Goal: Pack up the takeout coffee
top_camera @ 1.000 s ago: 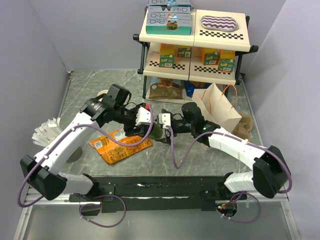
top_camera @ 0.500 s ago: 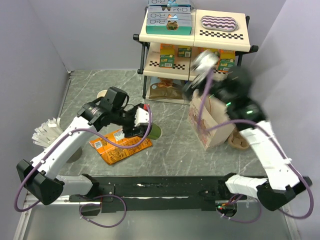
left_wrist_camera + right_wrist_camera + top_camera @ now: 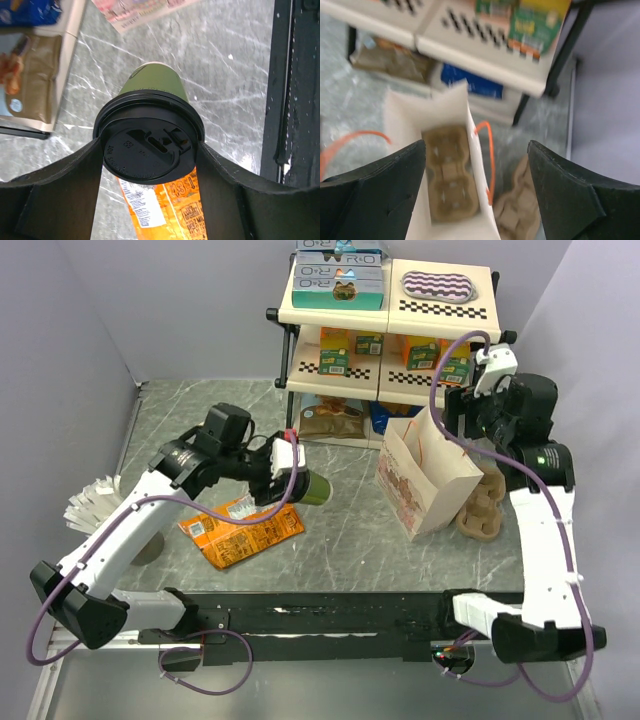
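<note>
Right gripper (image 3: 476, 150) now above bag (image 3: 430, 485), takeout coffee (image 3: 152, 92) in left gripper (image 3: 150, 147)

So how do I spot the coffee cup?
Find the cream shelf rack at the back of the grey marble table. Just in front, left of the white paper bag, the left gripper holds a small dark green paper cup sideways. Only it has a black plastic lid.

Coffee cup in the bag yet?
No, the left gripper holds the lidded cup by its lid, well apart from the paper bag.
</note>
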